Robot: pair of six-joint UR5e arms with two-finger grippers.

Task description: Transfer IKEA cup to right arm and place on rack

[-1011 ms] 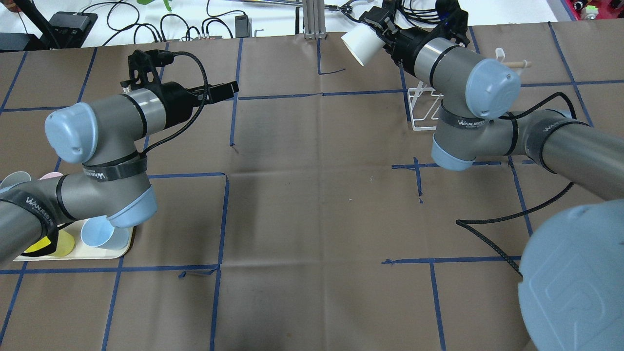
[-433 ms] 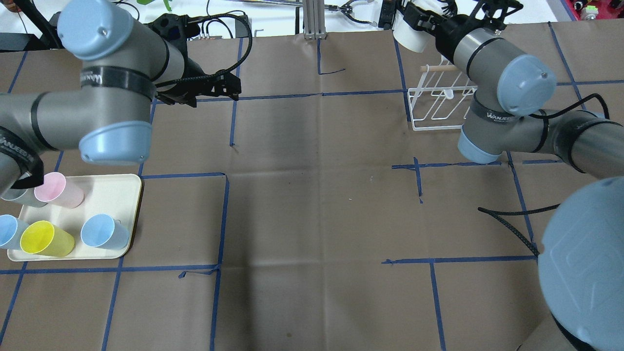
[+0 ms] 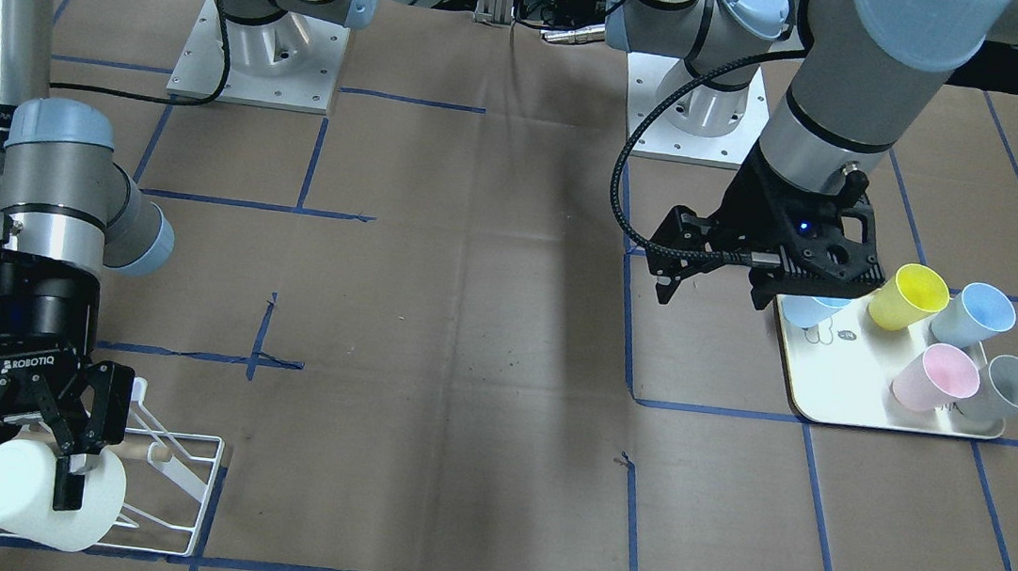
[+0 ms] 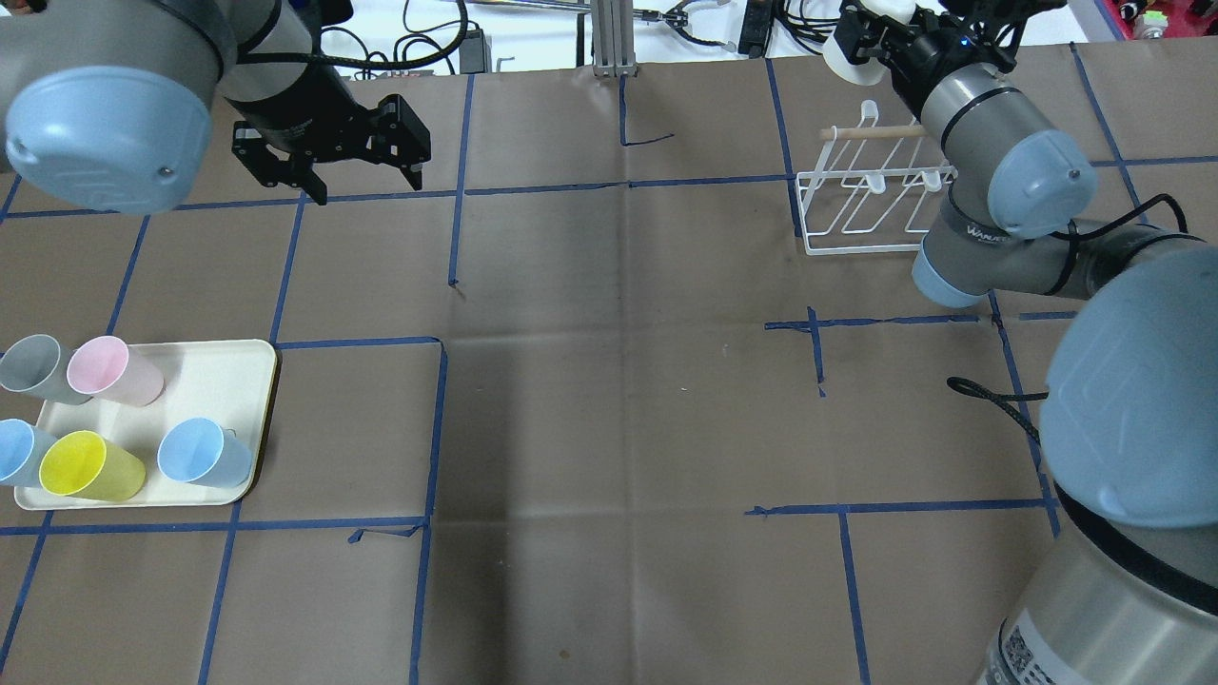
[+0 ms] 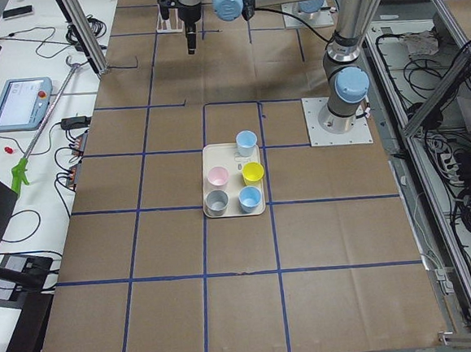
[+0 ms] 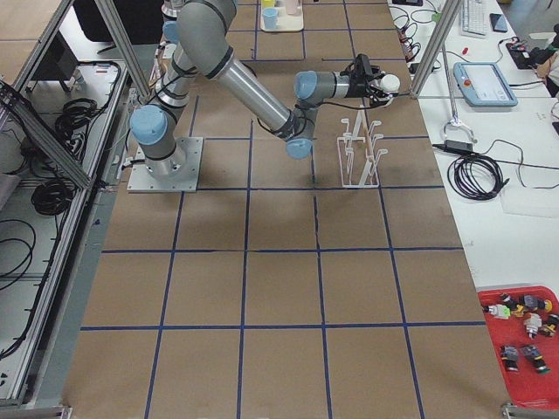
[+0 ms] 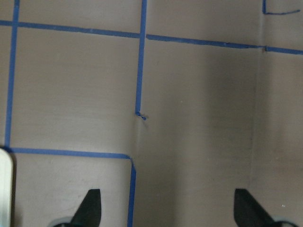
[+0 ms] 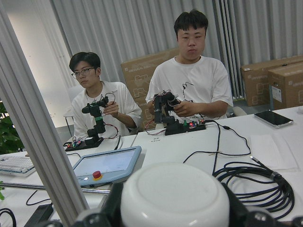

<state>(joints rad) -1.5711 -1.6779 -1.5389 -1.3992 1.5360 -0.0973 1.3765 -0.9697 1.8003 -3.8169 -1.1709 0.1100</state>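
Observation:
My right gripper is shut on a white cup and holds it tilted at the far end of the white wire rack. Whether the cup touches the rack I cannot tell. In the overhead view the right gripper holds the cup just beyond the rack and its wooden dowel. The right wrist view shows the cup's base between the fingers. My left gripper is open and empty, pointing down at bare table on the far left, as the left wrist view confirms.
A cream tray at the near left holds a grey cup, a pink cup, a yellow cup and two blue cups. Two operators sit beyond the table's far edge. Cables lie along that edge.
My right arm has swung the white cup to the right and farther away, to the rack's far end. My left arm has risen and pulled back left, uncovering the tray; its gripper now points down.

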